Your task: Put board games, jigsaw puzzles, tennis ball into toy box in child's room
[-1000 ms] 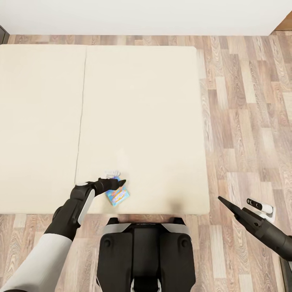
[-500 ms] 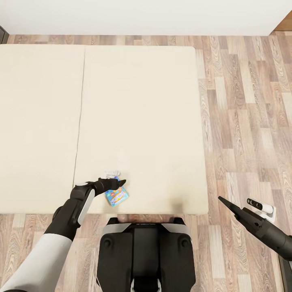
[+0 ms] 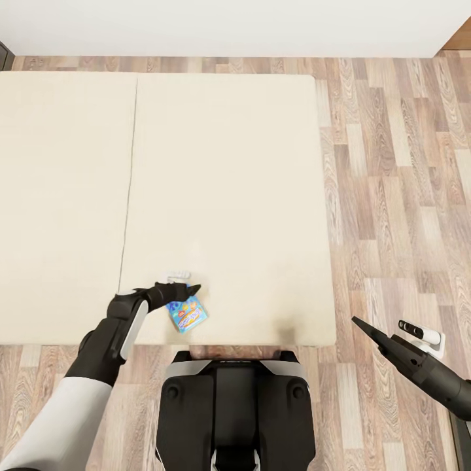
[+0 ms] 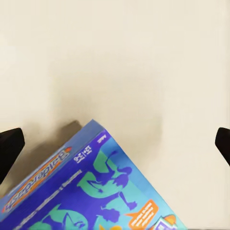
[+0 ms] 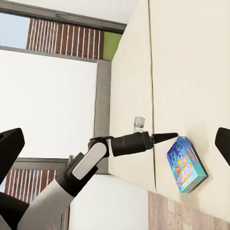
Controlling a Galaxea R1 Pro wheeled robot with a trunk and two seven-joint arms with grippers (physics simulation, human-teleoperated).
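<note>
**A:** Head view puts you at the near edge of the bed (image 3: 229,170), with one board game (image 3: 188,314) lying flat on the mattress close to that edge. Your left hand (image 3: 190,288) hangs over its far corner.

**B:** Has the hand got hold of it?

**A:** No. From the left wrist the two fingertips stand wide apart with the box's blue printed face low between them, and nothing is pinched. Whether the tips touch the mattress, you cannot tell from here.

**B:** And your right?

**A:** The right hand (image 3: 356,322) is out over the wooden floor (image 3: 399,196), well apart from the bed and carrying nothing (its own camera shows both fingertips spread at the frame edges).

**B:** So where does that leave the job?

**A:** Early, I'd judge. This game is not yet lifted, and nothing in these frames shows how many toys are in the toy box, so you should count every item as still to confirm.
</note>
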